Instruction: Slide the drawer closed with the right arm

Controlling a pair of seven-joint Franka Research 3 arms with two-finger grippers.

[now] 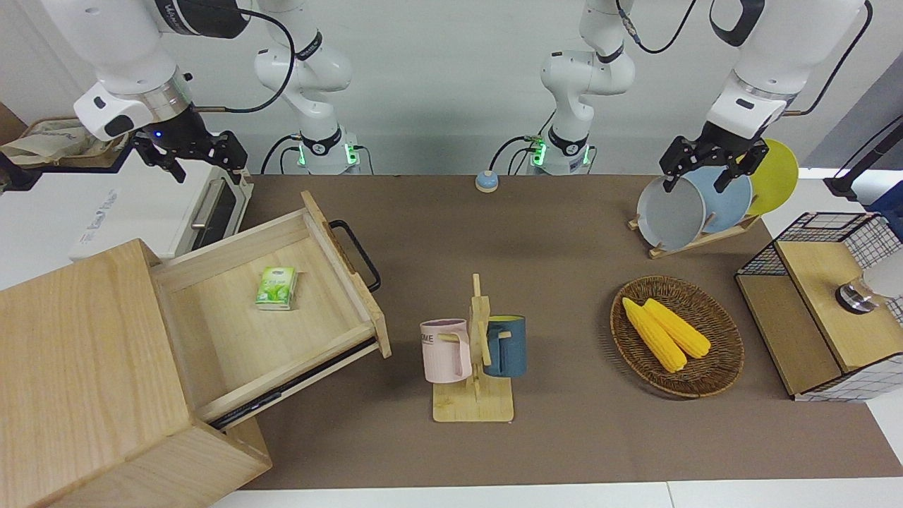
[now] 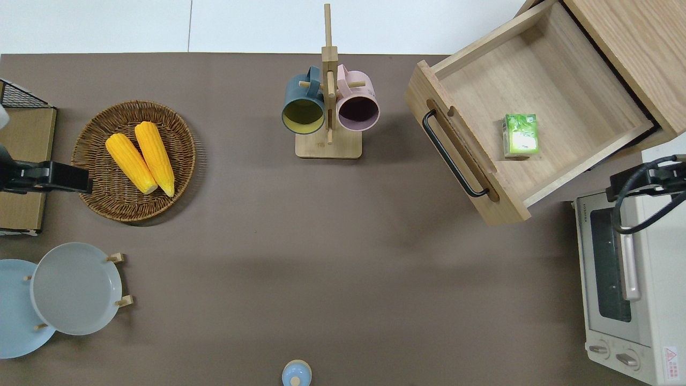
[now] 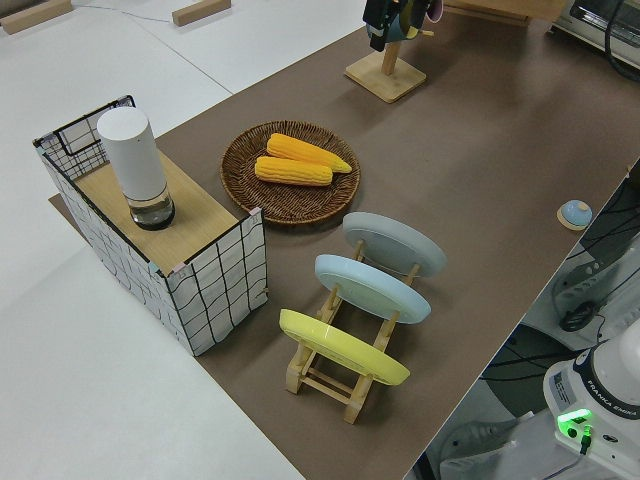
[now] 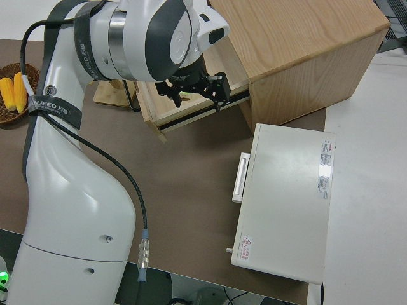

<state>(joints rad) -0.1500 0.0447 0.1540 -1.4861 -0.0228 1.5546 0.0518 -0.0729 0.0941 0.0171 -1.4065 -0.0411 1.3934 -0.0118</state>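
The drawer (image 1: pixel 282 310) stands pulled well out of its cabinet (image 1: pixel 85 381), a green packet (image 1: pixel 276 288) inside. My right gripper (image 1: pixel 189 156) hangs spread and empty, seemingly over the oven (image 2: pixel 616 279). Nothing's begun: next I reach toward nine o'clock in the overhead view to the front panel and push. My left arm is parked.

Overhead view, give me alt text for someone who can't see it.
A pale-wood drawer stands pulled open from its cabinet, black bar handle facing the table's middle, with a small green carton inside. Elsewhere on the brown table are a white oven, a mug stand, a basket of corn and plates.
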